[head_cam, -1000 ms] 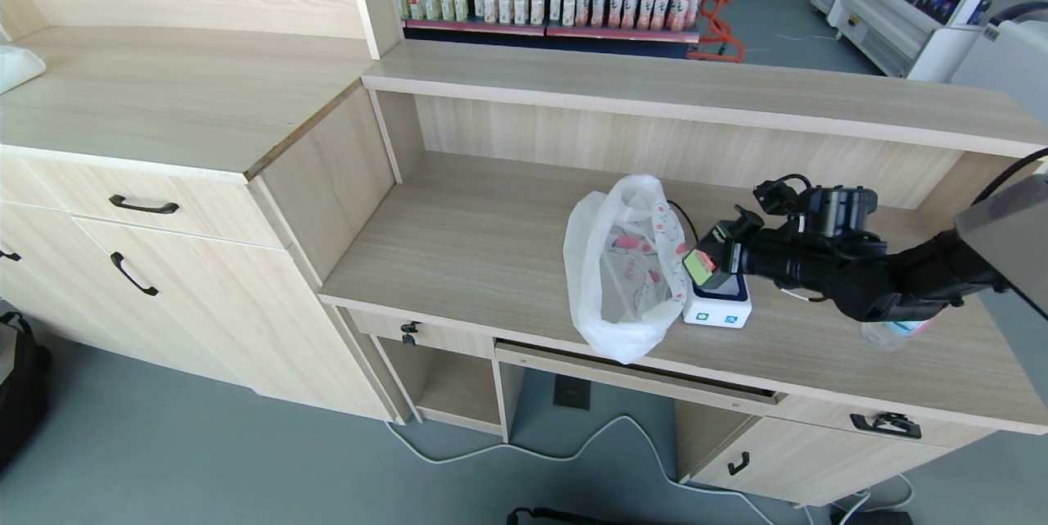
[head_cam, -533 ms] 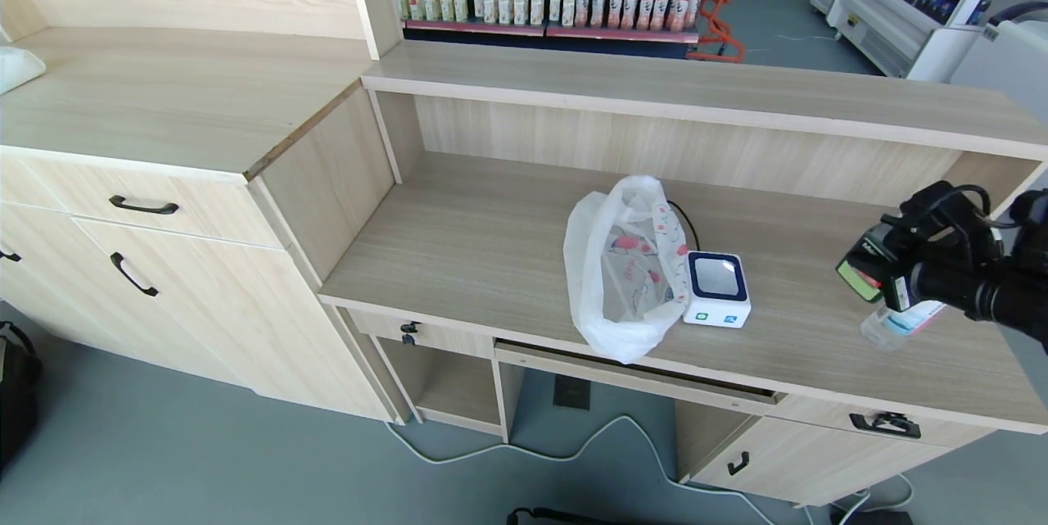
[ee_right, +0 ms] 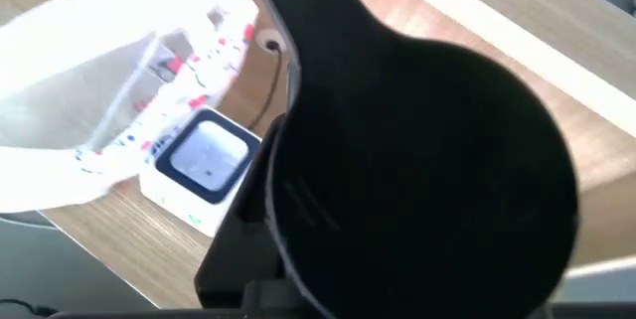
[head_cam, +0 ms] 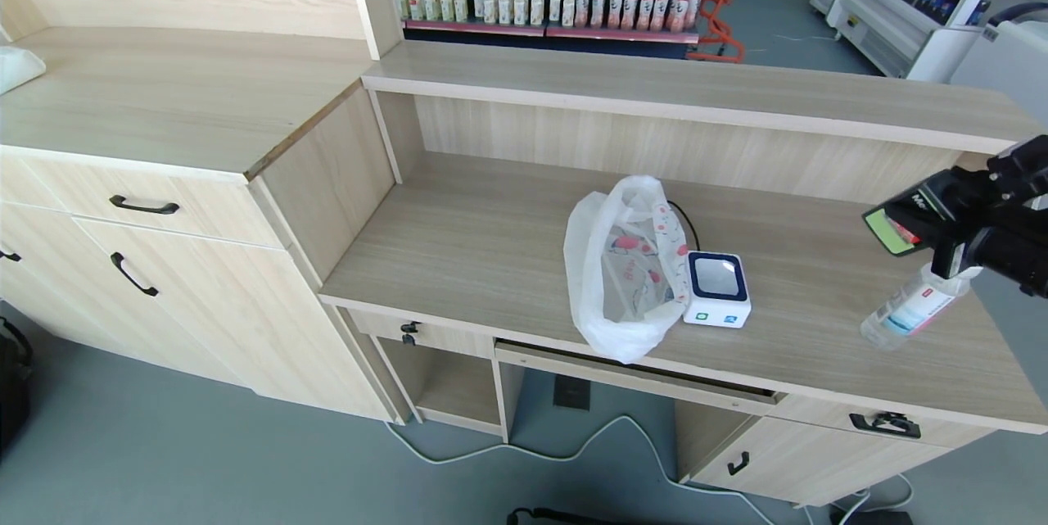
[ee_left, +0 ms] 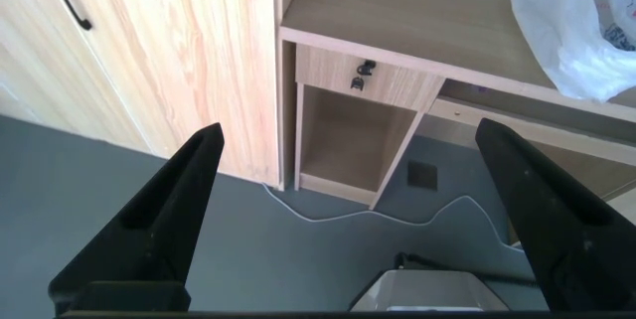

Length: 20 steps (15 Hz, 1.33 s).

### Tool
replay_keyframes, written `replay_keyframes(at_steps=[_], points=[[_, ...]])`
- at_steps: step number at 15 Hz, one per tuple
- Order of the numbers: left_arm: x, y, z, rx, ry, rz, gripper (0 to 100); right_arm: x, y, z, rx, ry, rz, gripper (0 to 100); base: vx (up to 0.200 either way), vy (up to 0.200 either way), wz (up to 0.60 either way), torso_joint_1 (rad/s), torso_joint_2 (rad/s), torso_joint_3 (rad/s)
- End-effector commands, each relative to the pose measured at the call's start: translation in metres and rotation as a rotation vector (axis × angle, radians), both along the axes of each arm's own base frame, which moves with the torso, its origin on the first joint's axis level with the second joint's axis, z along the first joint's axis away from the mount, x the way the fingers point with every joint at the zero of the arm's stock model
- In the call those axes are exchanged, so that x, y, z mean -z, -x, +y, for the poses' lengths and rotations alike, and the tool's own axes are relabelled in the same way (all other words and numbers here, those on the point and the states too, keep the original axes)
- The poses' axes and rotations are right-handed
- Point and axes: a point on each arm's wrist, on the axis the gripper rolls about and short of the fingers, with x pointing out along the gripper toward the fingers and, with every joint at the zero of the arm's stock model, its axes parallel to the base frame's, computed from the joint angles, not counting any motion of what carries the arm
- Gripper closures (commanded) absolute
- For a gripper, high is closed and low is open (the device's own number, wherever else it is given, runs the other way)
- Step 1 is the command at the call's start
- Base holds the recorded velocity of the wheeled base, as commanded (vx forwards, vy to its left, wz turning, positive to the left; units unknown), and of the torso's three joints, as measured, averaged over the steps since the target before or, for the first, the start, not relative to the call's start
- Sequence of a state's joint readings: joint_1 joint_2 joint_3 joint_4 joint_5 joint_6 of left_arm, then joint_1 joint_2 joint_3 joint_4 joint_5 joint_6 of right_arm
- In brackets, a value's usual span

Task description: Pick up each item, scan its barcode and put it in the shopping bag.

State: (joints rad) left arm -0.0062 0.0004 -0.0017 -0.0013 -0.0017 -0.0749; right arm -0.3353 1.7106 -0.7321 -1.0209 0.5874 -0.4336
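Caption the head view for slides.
Right gripper holds a black round container above a clear plastic bottle on wooden counter.

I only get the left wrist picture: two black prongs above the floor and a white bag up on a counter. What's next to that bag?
Observer: A small white scanner sits on the counter, close beside the shopping bag on its right.
Operator: What's the other arm doing?
Observer: The right gripper holds a black canister with a green end in the air, to the right of the scanner.
Operator: Anything waiting to be packed?
Observer: A clear bottle is on the counter near its right end, partly behind that gripper.
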Motion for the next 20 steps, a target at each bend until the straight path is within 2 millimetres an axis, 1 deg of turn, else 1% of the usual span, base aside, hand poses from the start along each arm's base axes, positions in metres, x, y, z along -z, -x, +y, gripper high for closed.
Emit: replay_keyframes(at_steps=[1, 4, 6, 10, 13, 16, 17, 19, 20], points=[[0.000, 0.000, 0.000, 0.000, 0.000, -0.001, 0, 0.000, -0.011, 0.007, -0.056, -0.055, -0.026, 100, 0.000, 0.000, 0.00, 0.000, 0.00, 0.000], [0.000, 0.000, 0.000, 0.000, 0.000, -0.001, 0, 0.008, -0.013, 0.009, -0.007, -0.119, -0.010, 100, 0.000, 0.000, 0.00, 0.000, 0.00, 0.000], [0.000, 0.000, 0.000, 0.000, 0.000, -0.001, 0, 0.010, -0.015, 0.011, 0.019, -0.128, -0.006, 100, 0.000, 0.000, 0.00, 0.000, 0.00, 0.000], [0.000, 0.000, 0.000, 0.000, 0.000, -0.001, 0, 0.008, -0.014, 0.012, 0.050, -0.169, -0.005, 100, 0.000, 0.000, 0.00, 0.000, 0.00, 0.000], [0.000, 0.000, 0.000, 0.006, -0.001, 0.003, 0, 0.002, -0.016, 0.024, 0.074, -0.256, -0.011, 100, 0.000, 0.000, 0.00, 0.000, 0.00, 0.000], [0.000, 0.000, 0.000, 0.003, -0.001, 0.001, 0, 0.005, -0.022, 0.041, 0.039, -0.295, 0.011, 100, 0.000, 0.200, 0.00, 0.001, 0.00, 0.002], [0.000, 0.000, 0.000, 0.004, -0.003, 0.001, 0, 0.004, -0.024, 0.052, 0.019, -0.299, 0.016, 100, 0.000, 0.200, 0.00, -0.002, 0.00, 0.007], [0.000, 0.000, 0.000, 0.004, -0.003, 0.001, 0, 0.008, -0.036, 0.083, -0.002, -0.328, 0.036, 100, 0.000, 0.200, 0.00, 0.017, 0.01, -0.002], [0.000, 0.000, 0.000, 0.003, 0.000, -0.001, 0, 0.012, -0.044, 0.098, -0.005, -0.336, 0.052, 100, 0.000, 0.000, 0.00, 0.000, 0.00, 0.000]])
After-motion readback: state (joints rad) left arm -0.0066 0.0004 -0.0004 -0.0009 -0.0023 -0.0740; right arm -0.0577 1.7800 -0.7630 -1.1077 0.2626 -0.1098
